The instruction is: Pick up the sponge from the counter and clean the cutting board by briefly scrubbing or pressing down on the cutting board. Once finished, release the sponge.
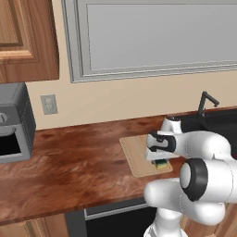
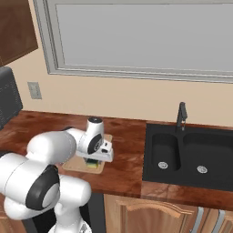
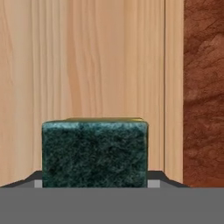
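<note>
The sponge (image 3: 95, 153) is pinched by the gripper (image 3: 95, 181) at lower centre, over the cutting board (image 3: 87, 61) beside the counter (image 3: 203, 87).

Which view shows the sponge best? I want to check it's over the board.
The hand view: the sponge sits large and central, green top up, over the cutting board. In the left base view it is a small green-yellow bit under the hand; in the right base view, a sliver.

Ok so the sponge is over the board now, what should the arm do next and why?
Probably press straight down a little: the hand holds the sponge above the cutting board, near its edge beside the counter, so downward pressure should scrub it.
</note>
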